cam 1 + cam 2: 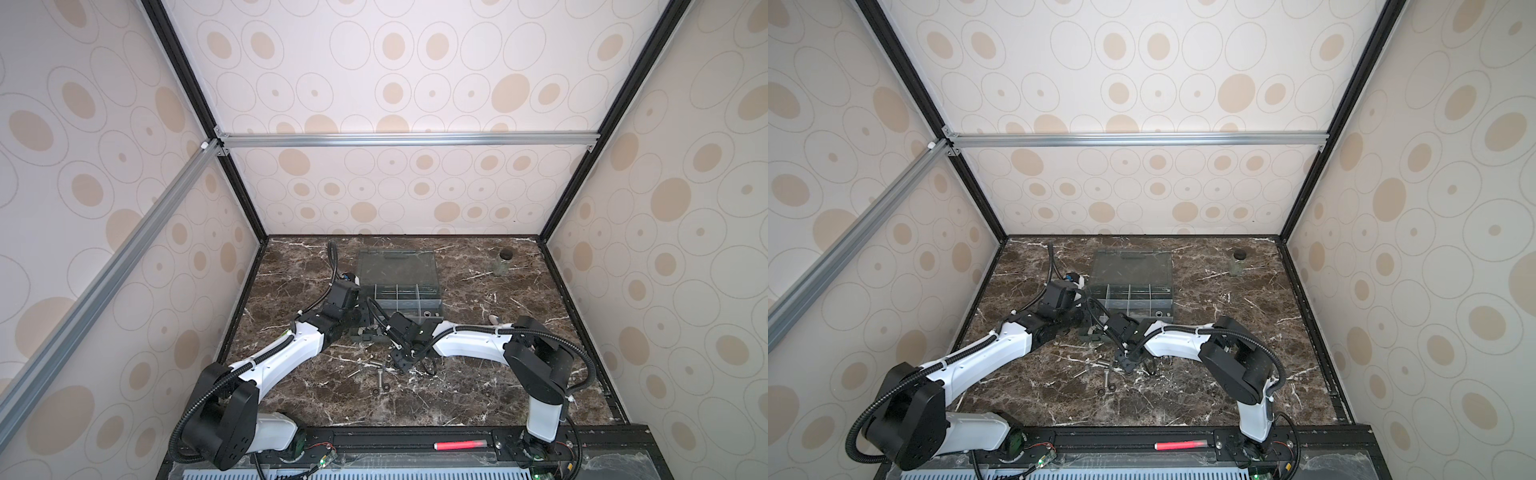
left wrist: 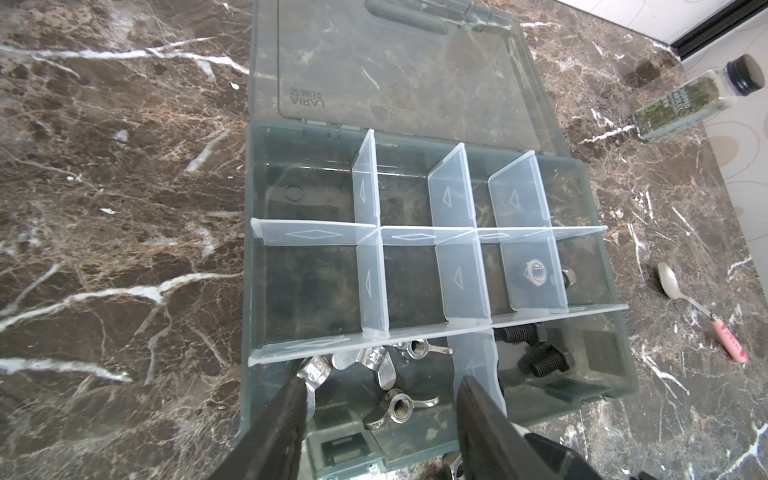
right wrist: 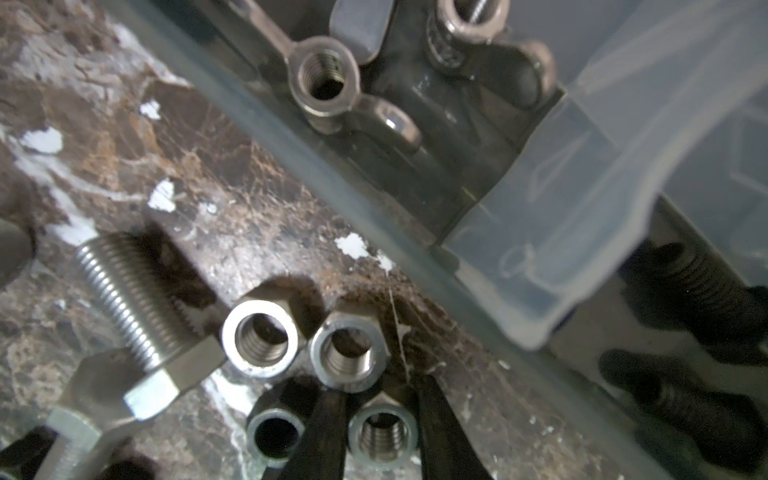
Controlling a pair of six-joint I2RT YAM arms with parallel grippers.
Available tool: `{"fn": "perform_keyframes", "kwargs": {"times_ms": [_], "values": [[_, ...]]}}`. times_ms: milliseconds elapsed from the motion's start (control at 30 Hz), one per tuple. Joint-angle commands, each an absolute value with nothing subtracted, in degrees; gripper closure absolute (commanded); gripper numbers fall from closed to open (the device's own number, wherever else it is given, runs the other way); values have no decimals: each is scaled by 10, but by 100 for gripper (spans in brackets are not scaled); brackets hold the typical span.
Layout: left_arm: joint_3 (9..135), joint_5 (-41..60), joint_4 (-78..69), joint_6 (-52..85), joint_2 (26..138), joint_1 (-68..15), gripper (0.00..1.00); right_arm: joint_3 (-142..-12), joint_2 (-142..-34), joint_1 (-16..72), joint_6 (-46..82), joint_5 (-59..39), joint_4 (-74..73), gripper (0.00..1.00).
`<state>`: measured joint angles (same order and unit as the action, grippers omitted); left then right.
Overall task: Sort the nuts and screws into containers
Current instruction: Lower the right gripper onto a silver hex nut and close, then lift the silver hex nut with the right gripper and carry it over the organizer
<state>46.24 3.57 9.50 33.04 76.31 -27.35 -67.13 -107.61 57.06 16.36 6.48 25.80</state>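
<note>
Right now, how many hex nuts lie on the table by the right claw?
4: two hex nuts side by side nearest the organizer box, one just outside the right claw, one between its fingers. Others may be out of frame.

Count with me: you can see four silver hex nuts [image 3: 261, 343] loose on the brown marble table [image 3: 208, 187], two silver threaded bolts [image 3: 124, 299] beside them, and two tiny black rings [image 1: 376, 391]. Inside your grey translucent plastic organizer box [image 2: 307, 286]: four silver wing nuts [image 2: 401, 409], two black bolts [image 2: 548, 361], one lone boxed hex nut [image 2: 536, 272]. Off to the side, one black-capped glass jar [image 2: 681, 104] and one pink-handled metal spoon [image 2: 670, 282].
</note>
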Motion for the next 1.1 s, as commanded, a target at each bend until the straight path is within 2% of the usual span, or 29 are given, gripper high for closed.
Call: {"fn": "perform_keyframes", "kwargs": {"times_ms": [0,100,400,667,833,1067], "values": [[462,33,102,328,748,-268,42,-651,-1073,575,167,82,286,73],[462,33,103,329,746,-268,42,-649,-1064,574,168,80,282,77],[459,35,103,334,740,-268,41,-666,-987,564,156,101,287,78],[449,49,98,340,731,-268,41,-705,-920,483,123,124,294,77],[436,60,89,347,719,-268,41,-719,-942,405,137,135,299,77],[419,73,85,359,703,-268,41,-715,-986,362,165,140,278,76]]}}
